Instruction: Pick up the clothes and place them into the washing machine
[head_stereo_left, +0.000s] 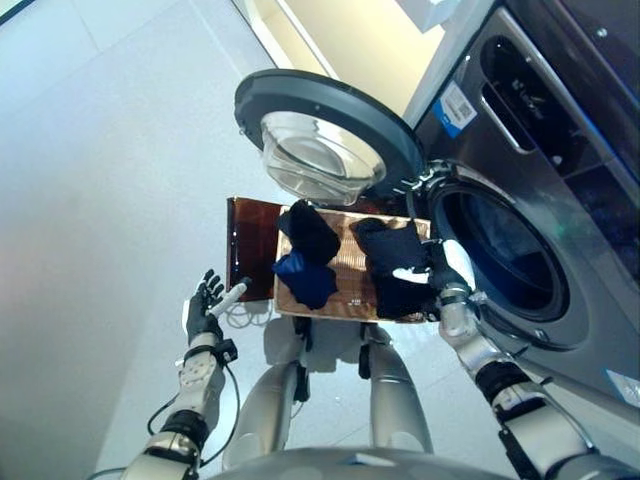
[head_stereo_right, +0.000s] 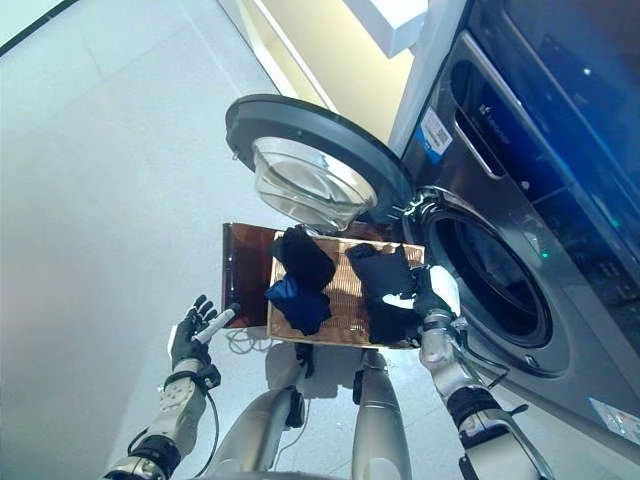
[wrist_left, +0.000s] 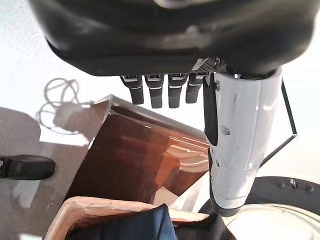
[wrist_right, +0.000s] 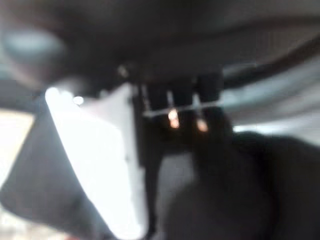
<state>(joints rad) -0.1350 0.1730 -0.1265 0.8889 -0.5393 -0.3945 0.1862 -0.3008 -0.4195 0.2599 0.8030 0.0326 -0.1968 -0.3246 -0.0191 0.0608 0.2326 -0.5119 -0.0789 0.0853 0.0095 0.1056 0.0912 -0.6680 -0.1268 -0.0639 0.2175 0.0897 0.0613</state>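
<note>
Beside the washing machine (head_stereo_left: 560, 180), whose round door (head_stereo_left: 325, 135) stands swung wide open, a shallow woven tray (head_stereo_left: 345, 290) holds the clothes. A black garment (head_stereo_left: 310, 232) lies over a blue one (head_stereo_left: 305, 278) on the tray's left part; another black garment (head_stereo_left: 395, 262) lies on the right part, next to the drum opening (head_stereo_left: 500, 255). Right hand (head_stereo_left: 447, 272) sits on that right-side garment, fingers curled into the cloth, white thumb cover across it. Left hand (head_stereo_left: 205, 305) hangs apart over the floor (head_stereo_left: 100, 200), left of the tray, fingers straight, holding nothing.
</note>
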